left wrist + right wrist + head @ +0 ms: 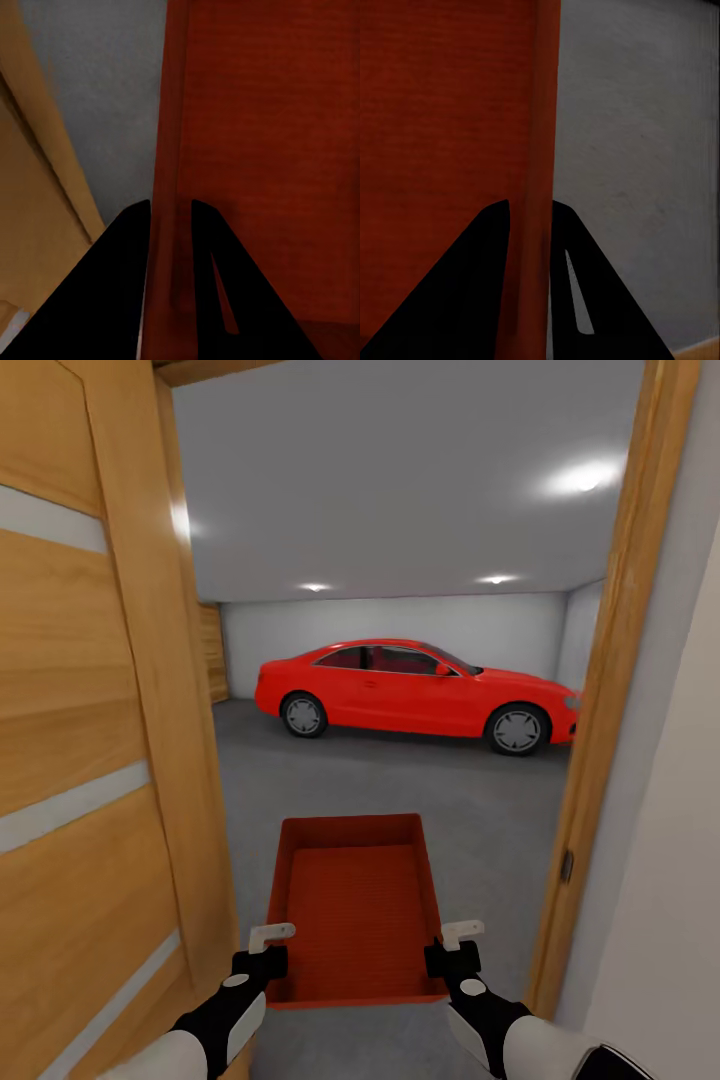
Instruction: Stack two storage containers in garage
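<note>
I hold one orange-red lidless storage container level in front of me, low in the head view. My left gripper is shut on its left wall and my right gripper on its right wall. In the left wrist view the gripper straddles the red wall, and in the right wrist view the other gripper clamps the opposite wall. The container is empty. Beyond it lies the garage's dark grey floor. The living room is out of view.
I stand in a doorway. An open wooden door is close on my left, and the wooden door frame and a pale wall are close on my right. A red car is parked across the far side of the garage.
</note>
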